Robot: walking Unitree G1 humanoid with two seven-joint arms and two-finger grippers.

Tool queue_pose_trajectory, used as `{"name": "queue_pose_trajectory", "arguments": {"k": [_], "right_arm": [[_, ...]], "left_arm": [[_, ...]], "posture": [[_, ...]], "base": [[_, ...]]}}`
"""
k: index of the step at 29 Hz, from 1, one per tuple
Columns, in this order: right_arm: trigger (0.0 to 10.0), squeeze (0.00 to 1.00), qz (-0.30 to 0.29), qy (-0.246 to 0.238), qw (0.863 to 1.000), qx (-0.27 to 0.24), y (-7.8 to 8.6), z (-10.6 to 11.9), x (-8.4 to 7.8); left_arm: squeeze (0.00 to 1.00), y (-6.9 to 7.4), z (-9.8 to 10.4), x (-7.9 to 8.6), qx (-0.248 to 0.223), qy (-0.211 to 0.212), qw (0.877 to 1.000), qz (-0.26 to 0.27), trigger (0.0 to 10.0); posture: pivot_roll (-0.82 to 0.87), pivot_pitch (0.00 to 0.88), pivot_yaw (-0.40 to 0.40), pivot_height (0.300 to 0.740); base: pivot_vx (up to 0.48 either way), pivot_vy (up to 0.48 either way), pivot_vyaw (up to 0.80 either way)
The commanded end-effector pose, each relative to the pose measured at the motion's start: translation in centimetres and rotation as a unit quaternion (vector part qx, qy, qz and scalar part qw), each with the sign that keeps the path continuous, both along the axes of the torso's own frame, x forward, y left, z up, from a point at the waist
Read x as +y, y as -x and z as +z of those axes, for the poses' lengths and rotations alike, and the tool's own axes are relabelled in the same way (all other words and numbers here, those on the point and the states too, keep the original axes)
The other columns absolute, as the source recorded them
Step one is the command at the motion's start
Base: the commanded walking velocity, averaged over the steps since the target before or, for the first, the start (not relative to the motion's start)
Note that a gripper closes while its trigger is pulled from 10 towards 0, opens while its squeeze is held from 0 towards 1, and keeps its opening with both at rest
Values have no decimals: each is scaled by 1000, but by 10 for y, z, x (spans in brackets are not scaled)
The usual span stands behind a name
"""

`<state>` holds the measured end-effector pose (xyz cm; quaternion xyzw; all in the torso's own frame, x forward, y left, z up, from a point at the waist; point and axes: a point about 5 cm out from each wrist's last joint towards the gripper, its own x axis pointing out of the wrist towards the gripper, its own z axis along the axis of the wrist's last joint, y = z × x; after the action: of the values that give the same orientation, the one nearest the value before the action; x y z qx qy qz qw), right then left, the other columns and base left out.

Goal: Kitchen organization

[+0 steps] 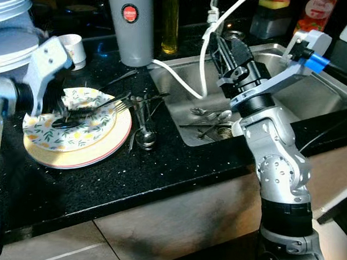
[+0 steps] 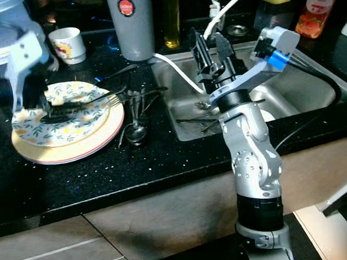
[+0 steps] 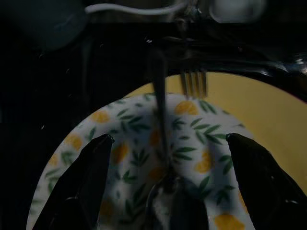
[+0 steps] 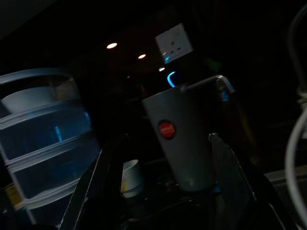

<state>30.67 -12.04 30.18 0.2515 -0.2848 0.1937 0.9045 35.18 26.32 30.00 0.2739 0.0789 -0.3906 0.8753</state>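
While the task names only kitchen organization, the step in hand appears to be collecting cutlery from the plates.

Left eye view: left gripper (image 1: pixel 72 112) low over the patterned plate (image 1: pixel 44 137), which sits on a larger cream plate (image 1: pixel 95 152); dark cutlery (image 1: pixel 87 109) lies under the fingers. Loose spoons and forks (image 1: pixel 143 117) beside it, toward the sink (image 1: pixel 307 98).

Right eye view: right gripper (image 2: pixel 211 52) raised above the sink's near edge, fingers parted, holding nothing; more cutlery in the basin (image 2: pixel 202 119) below it.

Left wrist view: 2 fingers (image 3: pixel 91 182) spread wide, empty; a fork (image 3: pixel 193 81) ahead and a handle (image 3: pixel 160 120) running between them.

Right wrist view: grey canister (image 4: pixel 184 143) ahead, beyond the fingers.

Next move, by judgement: lower and close on the handle.
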Motion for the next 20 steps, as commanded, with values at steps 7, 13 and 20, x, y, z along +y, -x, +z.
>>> {"name": "queue_pose_trajectory", "arguments": {"k": [7,13,20], "right_arm": [[10000,0,5,-9,1000,3,-2,-5,3],[10000,0,-1,-10,1000,-4,-2,-3,1],[10000,0,-5,-9,1000,-6,0,-3,-1]], "left_arm": [[0,-19,-21,17,12,64,989,136,10000],[0,-38,-21,-1,9,114,975,188,10000],[0,-38,-11,-15,1,111,988,107,10000]], "posture": [[136,48,22,740],[109,9,38,740],[98,0,41,740]], "base": [[0,0,0],[0,0,0],[0,0,0]]}}
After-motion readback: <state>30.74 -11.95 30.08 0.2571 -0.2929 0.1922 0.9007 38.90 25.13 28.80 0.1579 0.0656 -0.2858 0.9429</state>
